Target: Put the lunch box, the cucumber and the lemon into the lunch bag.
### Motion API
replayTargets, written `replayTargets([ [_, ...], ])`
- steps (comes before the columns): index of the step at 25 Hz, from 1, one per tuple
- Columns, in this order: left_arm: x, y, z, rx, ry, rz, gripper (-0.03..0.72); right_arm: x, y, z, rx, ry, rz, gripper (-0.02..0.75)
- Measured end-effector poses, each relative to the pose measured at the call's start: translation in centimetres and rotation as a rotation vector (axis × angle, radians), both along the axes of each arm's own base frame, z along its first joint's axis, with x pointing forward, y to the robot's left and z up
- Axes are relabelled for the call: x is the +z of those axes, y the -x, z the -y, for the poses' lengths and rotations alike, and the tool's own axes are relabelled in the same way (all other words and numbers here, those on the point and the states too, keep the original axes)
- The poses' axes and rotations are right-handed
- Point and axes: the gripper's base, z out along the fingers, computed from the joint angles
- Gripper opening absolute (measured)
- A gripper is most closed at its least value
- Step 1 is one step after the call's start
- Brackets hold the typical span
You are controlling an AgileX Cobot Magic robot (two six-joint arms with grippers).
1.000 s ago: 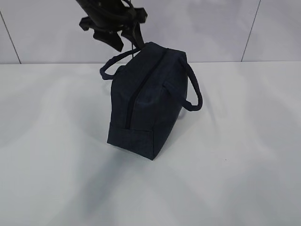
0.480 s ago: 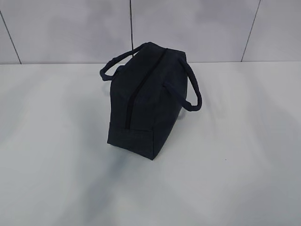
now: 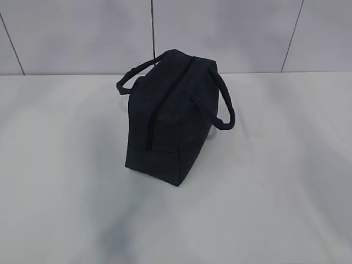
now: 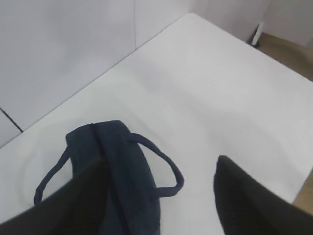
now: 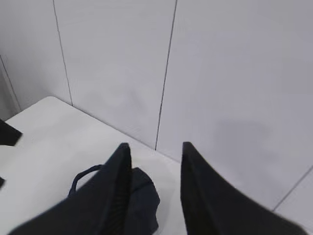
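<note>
Exterior view: one second back, a black pincer hung at twelve o'clock, just above the far end of the lunch bag (image 3: 170, 118), beside the rear loop handle (image 3: 137, 71). Half a second back it had already left the view, and you see the far wall bare above the bag now. The handle at three o'clock (image 3: 223, 107) has settled very slightly. Wrist views: your left pincer (image 4: 156, 196) stands raised over the bag with its jaws apart; your right pincer (image 5: 154, 183) has narrowed its gap and holds nothing.
</note>
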Motion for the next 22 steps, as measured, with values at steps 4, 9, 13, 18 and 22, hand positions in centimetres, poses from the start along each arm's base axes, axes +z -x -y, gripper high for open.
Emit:
replayTargets([
  [4, 3.1, 4.5, -2.1, -0.054, 0.050, 0.053, 0.493, 0.3, 1.6, 0.8, -0.080, -0.037, -0.047, 0.266],
  [9, 3.0, 7.8, -5.7, -0.035, 0.035, 0.038, 0.493, 0.5, 4.7, 1.3, -0.095, -0.070, -0.060, 0.265],
  [13, 1.3, 10.4, -9.2, 0.000, 0.042, 0.048, 0.493, -0.3, 8.3, 1.8, -0.098, -0.075, -0.075, 0.243],
  [18, -2.9, 14.3, -13.7, 0.006, 0.046, 0.058, 0.493, -3.8, 12.0, 2.4, -0.106, -0.058, -0.157, 0.228],
  [22, -7.0, 17.0, -16.7, 0.008, 0.042, 0.047, 0.493, -8.1, 15.0, 3.0, -0.125, -0.027, -0.234, 0.228],
])
